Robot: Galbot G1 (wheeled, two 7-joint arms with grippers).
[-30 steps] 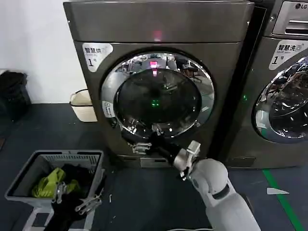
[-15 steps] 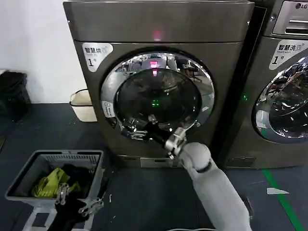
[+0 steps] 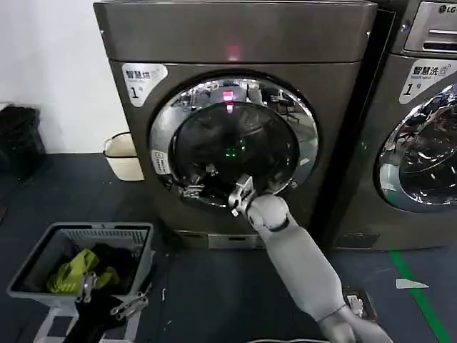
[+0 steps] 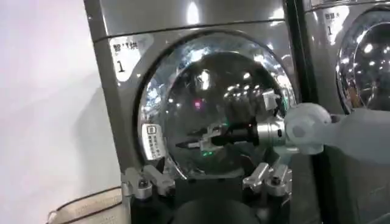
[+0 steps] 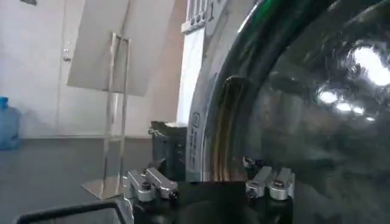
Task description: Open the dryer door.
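While the right gripper (image 3: pixel 191 187), its fingers spread apart, reaches against the lower left chrome rim of the door (image 3: pixel 235 93), that door sits closed on the front of the dryer (image 3: pixel 235 32), and the left gripper (image 4: pixel 207 179), also spread, hangs facing it.

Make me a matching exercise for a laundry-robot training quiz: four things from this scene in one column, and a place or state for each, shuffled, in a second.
Column one:
1. dryer door
2. right gripper
3. laundry basket
4. silver LG machine

Column two:
A. on the floor by the robot's left, holding clothes
B. shut against the dryer, chrome rim around dark glass
C. standing at the dryer's right side
D. held in front of the lower left part of the door

Pairs: 1-B, 2-D, 3-A, 4-C
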